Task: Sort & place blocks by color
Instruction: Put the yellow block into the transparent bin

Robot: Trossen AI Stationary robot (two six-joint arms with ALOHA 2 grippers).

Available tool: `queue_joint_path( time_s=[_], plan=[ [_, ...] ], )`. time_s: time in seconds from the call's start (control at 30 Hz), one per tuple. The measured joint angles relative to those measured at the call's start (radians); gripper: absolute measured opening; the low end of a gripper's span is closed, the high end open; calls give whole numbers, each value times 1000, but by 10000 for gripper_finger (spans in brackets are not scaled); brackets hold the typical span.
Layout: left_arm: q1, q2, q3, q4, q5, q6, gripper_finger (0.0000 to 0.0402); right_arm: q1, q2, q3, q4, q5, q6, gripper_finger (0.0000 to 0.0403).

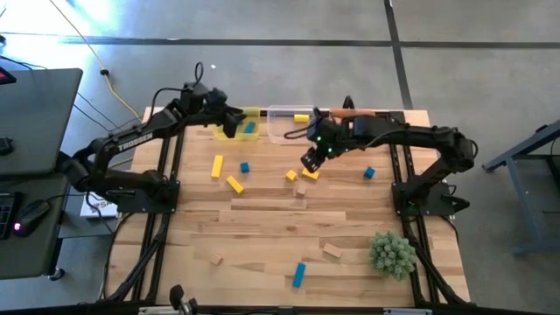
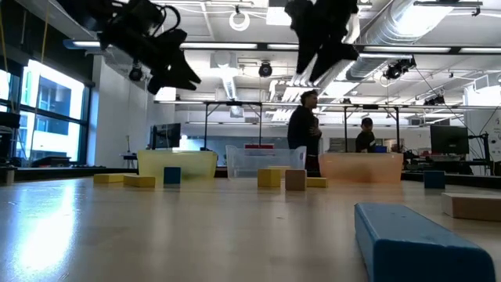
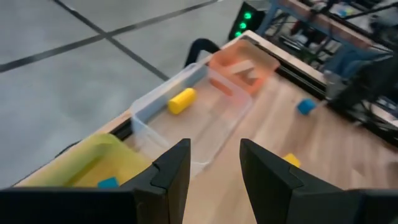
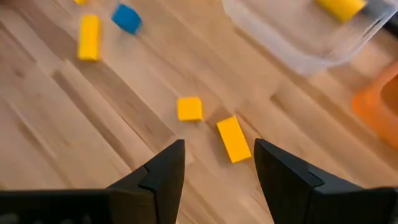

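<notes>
The right gripper (image 1: 310,161) is hanging open and empty high above two yellow blocks on the table: a yellow bar (image 4: 234,139) and a yellow cube (image 4: 189,108), both lying near the clear bin (image 1: 289,127), on its side toward the table's middle. The fingers are partly open, probably so they can drop on either side of the bar. In the right wrist view the bar's long axis is running slantwise to the gap between the fingers, so the wrist may need turning before a clean pinch. The left gripper (image 1: 229,122) is hovering over the yellow bin (image 1: 254,112), beside the clear bin, fingers parted and holding nothing; a blue block (image 1: 249,129) is lying inside that bin. One yellow piece (image 1: 301,117) is lying in the clear bin. More blocks are lying scattered farther from the clear bin, including a long blue bar (image 1: 299,274) near the table's front edge.
</notes>
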Motion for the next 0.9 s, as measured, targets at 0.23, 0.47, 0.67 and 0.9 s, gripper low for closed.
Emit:
queue_joint_path(
  time_s=[0.23,0.47,0.67,0.9],
  plan=[
    [-73,-32,0,-40,0,0,129,-3,0,-202,179,-9,-61,181],
    [-123,-32,0,-54,-4,-3,129,-5,0,-352,349,-10,-146,181],
    [-144,-32,0,-54,-18,-11,129,-5,0,-474,554,-14,-258,181],
    [-148,-32,0,-54,-18,-11,129,-16,0,-612,717,-9,-315,181]
  ],
)
